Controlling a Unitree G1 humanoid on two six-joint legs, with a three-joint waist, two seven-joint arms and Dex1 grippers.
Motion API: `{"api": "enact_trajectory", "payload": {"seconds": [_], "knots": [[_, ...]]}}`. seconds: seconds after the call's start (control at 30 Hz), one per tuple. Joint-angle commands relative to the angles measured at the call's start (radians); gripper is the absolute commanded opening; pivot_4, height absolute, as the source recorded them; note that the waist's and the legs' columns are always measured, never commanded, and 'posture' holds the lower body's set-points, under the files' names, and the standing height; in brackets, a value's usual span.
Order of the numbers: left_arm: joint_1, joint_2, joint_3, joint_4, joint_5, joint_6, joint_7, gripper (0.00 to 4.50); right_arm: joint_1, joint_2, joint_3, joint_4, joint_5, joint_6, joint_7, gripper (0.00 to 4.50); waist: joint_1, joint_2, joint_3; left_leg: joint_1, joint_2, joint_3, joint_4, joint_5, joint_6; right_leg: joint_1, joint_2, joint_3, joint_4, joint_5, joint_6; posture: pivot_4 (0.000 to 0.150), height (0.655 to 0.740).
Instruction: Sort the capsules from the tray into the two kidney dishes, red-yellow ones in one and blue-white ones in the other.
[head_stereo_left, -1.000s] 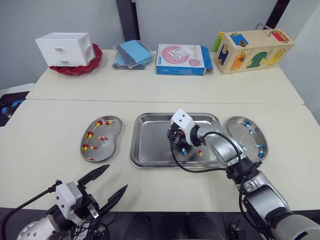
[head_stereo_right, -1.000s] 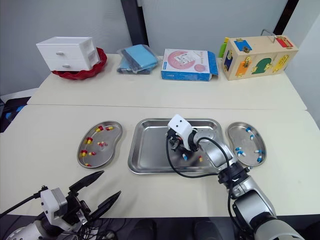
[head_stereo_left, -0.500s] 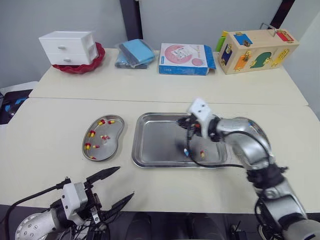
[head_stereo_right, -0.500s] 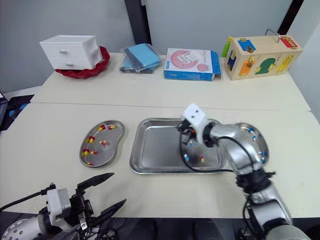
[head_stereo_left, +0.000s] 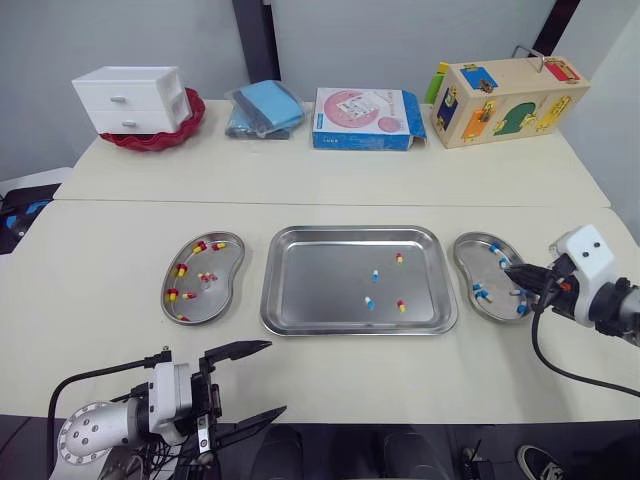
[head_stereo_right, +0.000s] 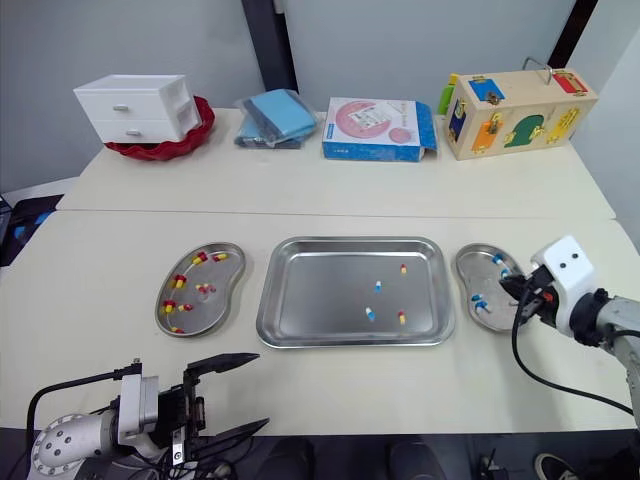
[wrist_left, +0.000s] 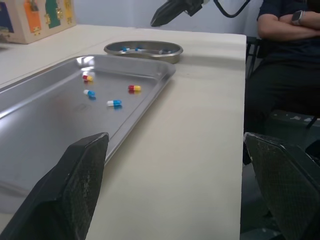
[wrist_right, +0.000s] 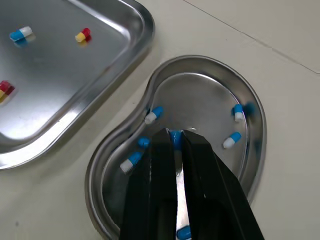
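The right gripper has its two black fingers drawn almost together, and the blue end of a blue-white capsule sits pinched at their tips. The tips hang over the middle of the right kidney dish, which lies just right of the tray. The right forearm reaches in from farther right of the tray, roughly level, fingers aimed back toward it. The left gripper is spread wide and grasps nothing; its arm is held low on the near side of the tray, off the table edge, fingers pointing toward the tray's right. The head views show the left kidney dish just left of the tray, holding red-yellow capsules. In the tray itself lie two loose blue-white capsules and two loose red-yellow capsules, all in its right half. The right wrist view adds the inside of the right dish, where several dropped blue-white capsules are scattered around the fingertips. The left wrist view looks across the tray from low down, with the right gripper above the right dish, and takes in a seated person with folded arms beyond the table's right end.
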Motion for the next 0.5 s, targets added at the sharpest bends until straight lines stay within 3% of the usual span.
{"api": "enact_trajectory", "payload": {"seconds": [0.03,0.2,0.5], "knots": [[-0.009,0.003,-0.001,0.004,-0.017,-0.001,-0.008,4.50,-0.002,0.003,-0.021,0.002,0.009,-0.034,-0.031,0.03,0.000,0.000,0.000,0.000,0.000,0.000,0.000,0.000,0.000,0.000,0.000,0.000,0.000,0.000,0.000,0.150,0.7400],[-0.009,0.003,0.005,0.010,-0.020,-0.001,-0.007,4.50,0.000,0.007,0.000,0.023,0.009,-0.054,-0.053,0.03,0.000,0.000,0.000,-0.001,0.000,0.000,0.000,0.000,0.000,0.000,0.000,0.000,0.000,0.000,0.000,0.150,0.7400],[-0.002,0.001,0.014,0.011,-0.019,0.001,0.010,4.50,0.012,-0.008,0.009,0.057,0.006,-0.098,-0.056,2.45,0.001,0.000,0.000,0.000,0.000,-0.001,0.000,0.000,0.000,0.000,0.000,-0.001,0.000,0.000,0.000,0.150,0.7400]]}}
